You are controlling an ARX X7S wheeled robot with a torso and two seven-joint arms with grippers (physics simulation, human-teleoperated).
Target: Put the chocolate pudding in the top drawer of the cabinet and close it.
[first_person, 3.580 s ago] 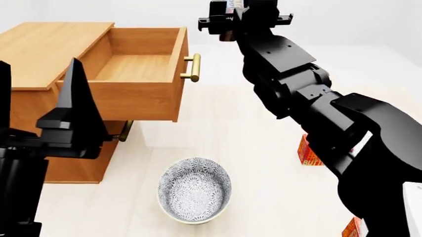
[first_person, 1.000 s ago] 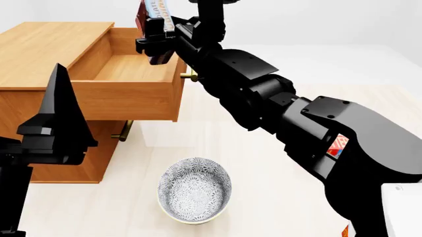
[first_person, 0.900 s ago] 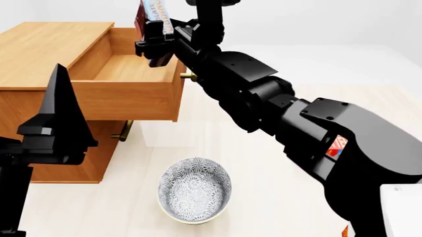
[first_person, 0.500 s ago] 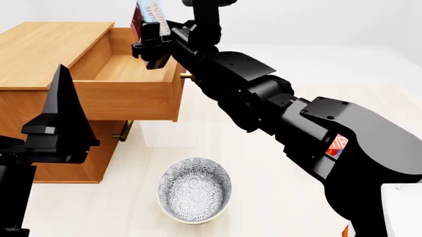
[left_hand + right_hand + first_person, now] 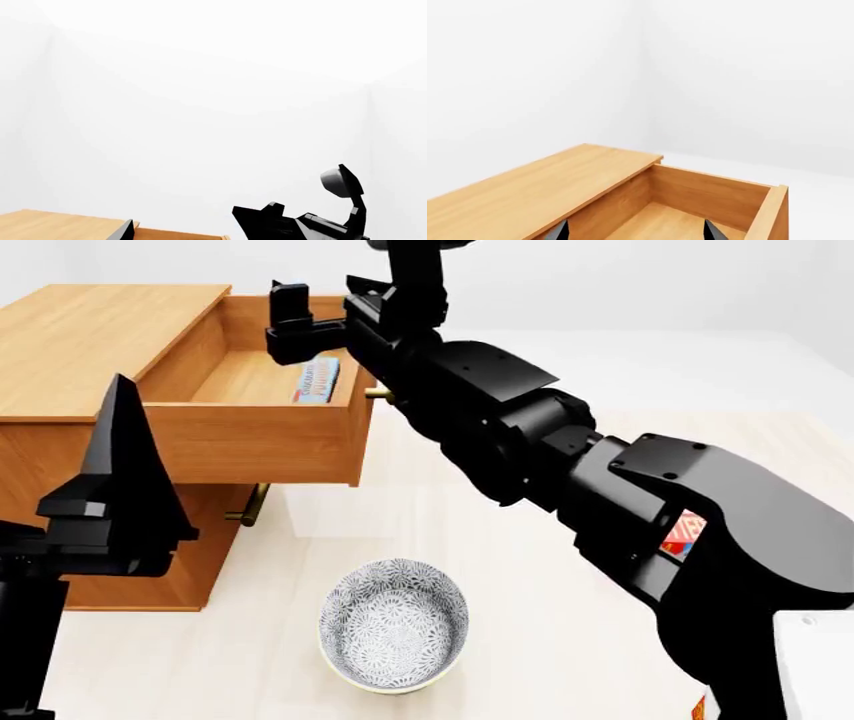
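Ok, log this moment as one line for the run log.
pudding: lying in top drawer | drawer: open | right gripper: open, above drawer | left gripper: idle, empty | next: close drawer

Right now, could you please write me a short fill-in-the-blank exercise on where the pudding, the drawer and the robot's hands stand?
1. The chocolate pudding lies inside the top ____.
2. The top drawer of the cabinet is pulled ____.
3. The right hand above the drawer is open and holds ____.
4. The patterned ____ stands on the table in front of the cabinet.

Missing words: drawer; open; nothing; bowl
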